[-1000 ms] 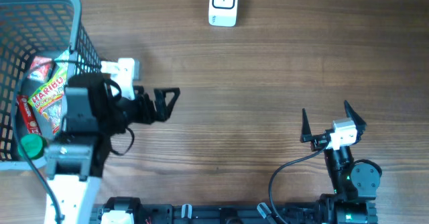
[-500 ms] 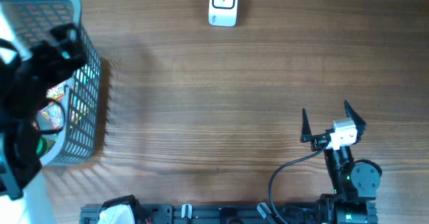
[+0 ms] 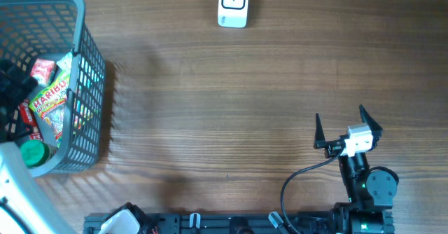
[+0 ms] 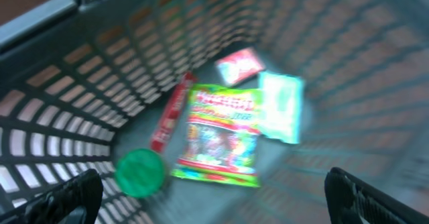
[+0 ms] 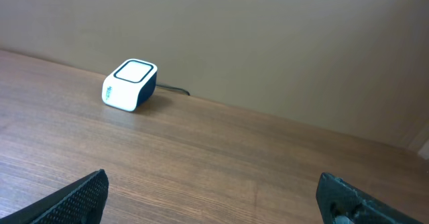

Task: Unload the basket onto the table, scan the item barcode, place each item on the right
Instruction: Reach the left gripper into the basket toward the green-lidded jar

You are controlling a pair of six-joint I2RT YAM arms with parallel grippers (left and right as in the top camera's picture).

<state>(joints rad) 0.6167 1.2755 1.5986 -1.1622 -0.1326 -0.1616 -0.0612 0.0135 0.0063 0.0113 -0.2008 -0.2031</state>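
The Haribo bag [image 3: 50,104] lies flat on the floor of the grey mesh basket [image 3: 89,87], which stands at the table's 9 o'clock edge in the overhead view. In the blurred left wrist view, four more items lie around the bag:
- A small red packet [image 4: 240,64] lies at 12 o'clock.
- A pale mint packet [image 4: 281,106] lies at 2 o'clock, touching the bag's edge.
- A red stick [image 4: 171,113] lies along its 10 o'clock side.
- A green round lid [image 4: 139,172] lies at 8 o'clock.

That makes five items in one basket. No barcode can be made out.

The left gripper [image 4: 214,200] hangs over the basket's inside with its jaws spread wide and nothing between them.

The one scanner [image 3: 233,4], a white box with a dark side, sits at the table's 12 o'clock, well apart from the basket. A dark cable [image 5: 175,90] runs from its back.

The right gripper [image 3: 339,113] is at 4 o'clock, jaws also wide apart and empty, facing the scanner across bare wood.

The table [image 3: 210,108] is brown with a lengthwise wood grain. Behind it, the right wrist view shows a plain beige wall [image 5: 268,36].
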